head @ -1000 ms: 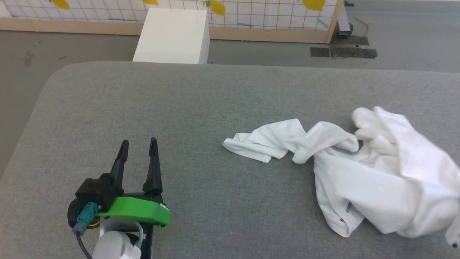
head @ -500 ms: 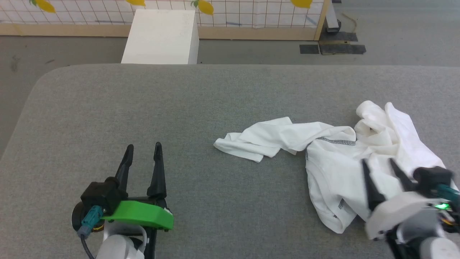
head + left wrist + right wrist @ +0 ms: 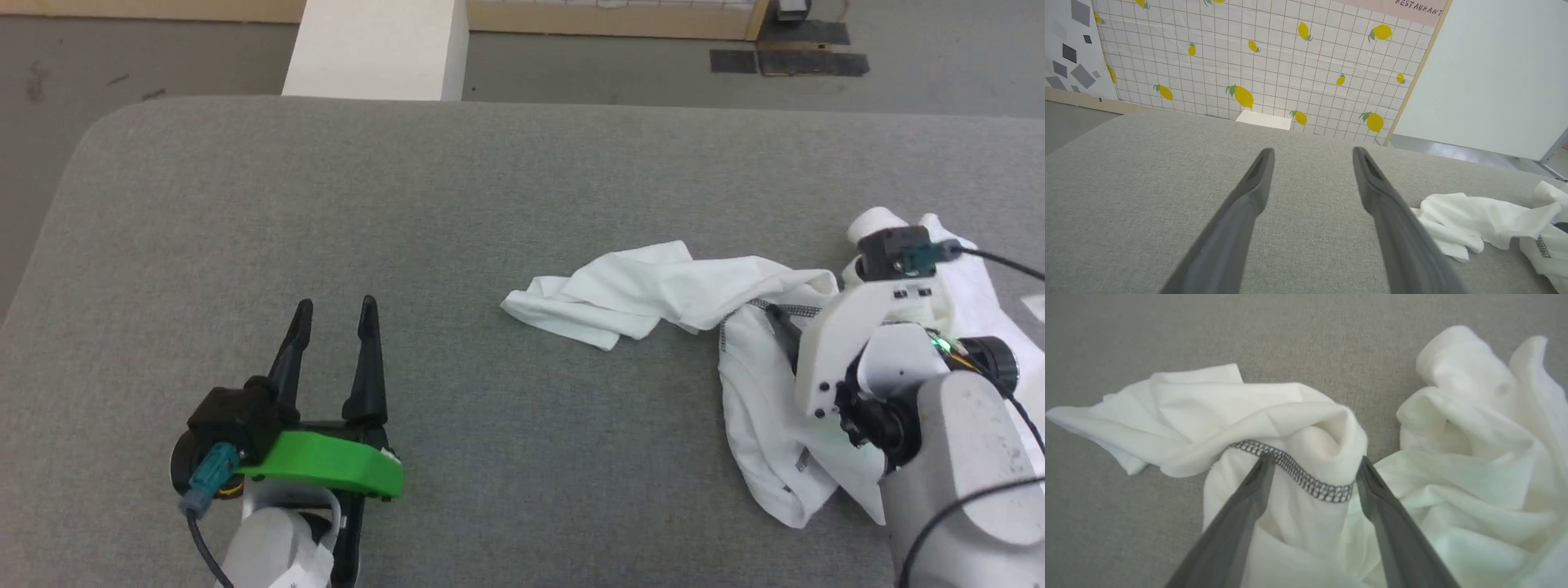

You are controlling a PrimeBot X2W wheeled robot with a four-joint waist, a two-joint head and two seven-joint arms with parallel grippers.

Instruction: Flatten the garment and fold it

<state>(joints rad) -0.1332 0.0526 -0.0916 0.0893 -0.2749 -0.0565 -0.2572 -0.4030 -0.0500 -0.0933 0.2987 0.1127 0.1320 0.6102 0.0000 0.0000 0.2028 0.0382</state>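
- The white long-sleeved shirt lies crumpled on the right side of the grey counter, one twisted end trailing toward the middle
- Right gripper is released, its spread fingers straddling a raised fold crossed by the dark zigzag seam
- Left gripper is released too, above bare counter, well apart from the shirt
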